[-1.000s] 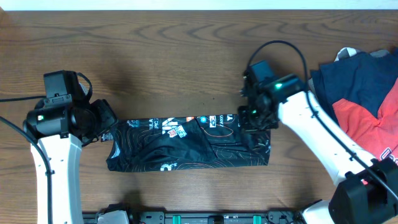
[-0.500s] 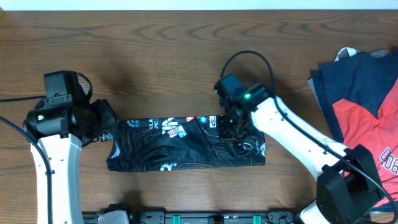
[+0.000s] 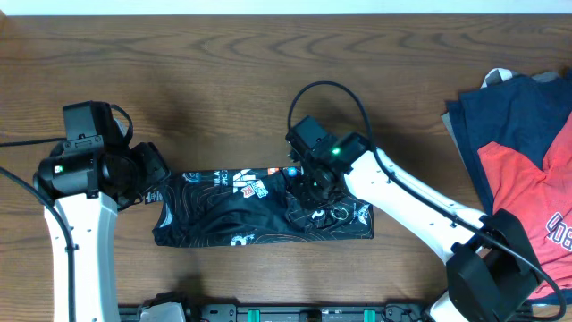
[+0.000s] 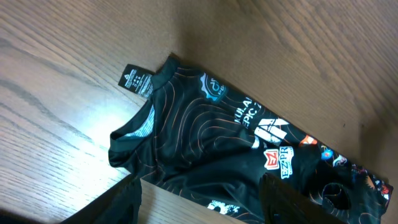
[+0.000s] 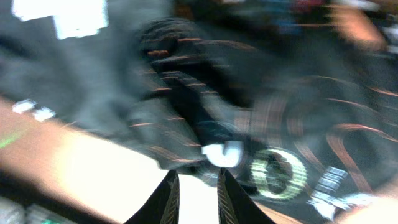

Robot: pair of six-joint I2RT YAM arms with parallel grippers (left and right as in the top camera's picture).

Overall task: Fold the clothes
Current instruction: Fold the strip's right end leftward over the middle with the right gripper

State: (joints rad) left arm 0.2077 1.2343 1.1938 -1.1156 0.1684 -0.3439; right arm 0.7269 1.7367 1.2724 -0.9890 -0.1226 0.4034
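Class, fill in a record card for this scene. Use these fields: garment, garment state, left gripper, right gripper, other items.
garment: thin black jersey with fine orange contour lines and colourful logos
garment state: lies as a long band on the brown wooden table, with the black collar tag at its left end
left gripper: open, above the collar end, holding nothing
right gripper: fingers close together over the band's right part; the view is blurred, so the grip is unclear
other items: navy and red garments heaped at the table's right edge

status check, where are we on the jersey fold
Left gripper open, beside collar end. Right gripper looks shut on jersey, right end doubled over leftward. Navy and red clothes piled far right, clear of the fold.
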